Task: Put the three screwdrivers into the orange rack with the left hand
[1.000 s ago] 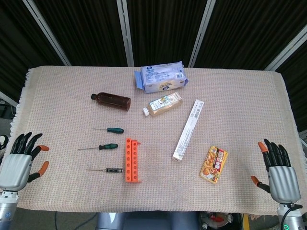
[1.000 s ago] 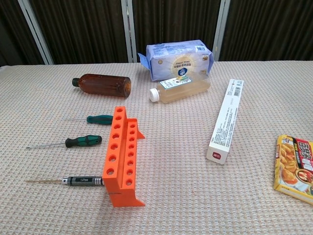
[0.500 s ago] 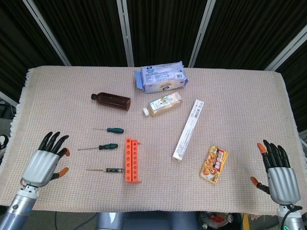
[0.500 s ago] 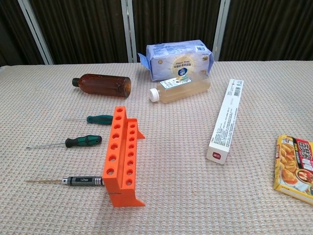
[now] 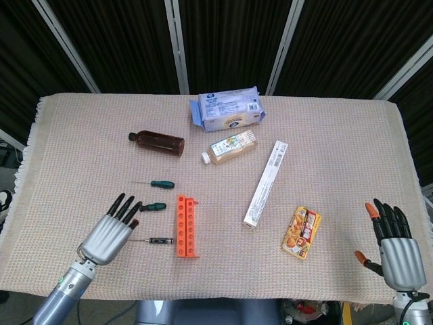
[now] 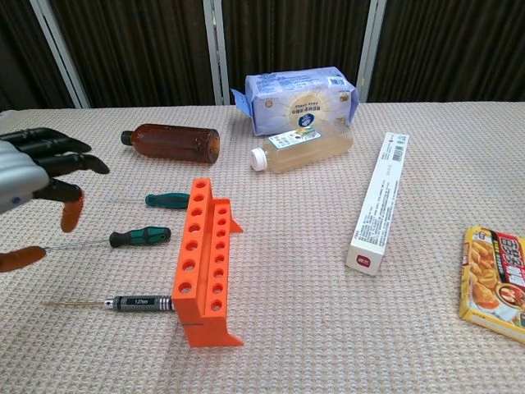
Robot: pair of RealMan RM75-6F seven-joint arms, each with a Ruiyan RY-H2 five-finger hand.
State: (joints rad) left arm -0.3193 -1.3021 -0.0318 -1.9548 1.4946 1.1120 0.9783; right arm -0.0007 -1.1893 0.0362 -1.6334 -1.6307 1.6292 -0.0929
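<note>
1. The left hand (image 5: pixel 109 233) hovers left of the orange rack (image 5: pixel 186 226), fingers spread, holding nothing.
2. All three screwdrivers lie flat left of the rack: the black-handled one (image 5: pixel 150 240) nearest its base, the middle green one (image 5: pixel 141 208) under the fingertips, the far green one (image 5: pixel 155 183) beyond.
3. The right hand (image 5: pixel 394 248) rests well right of the rack, fingers apart, empty.
4. Risk: thin shafts lie flush on the woven cloth (little clearance), so fingers may snag the cloth, roll a tool, or knock the rack.
</note>
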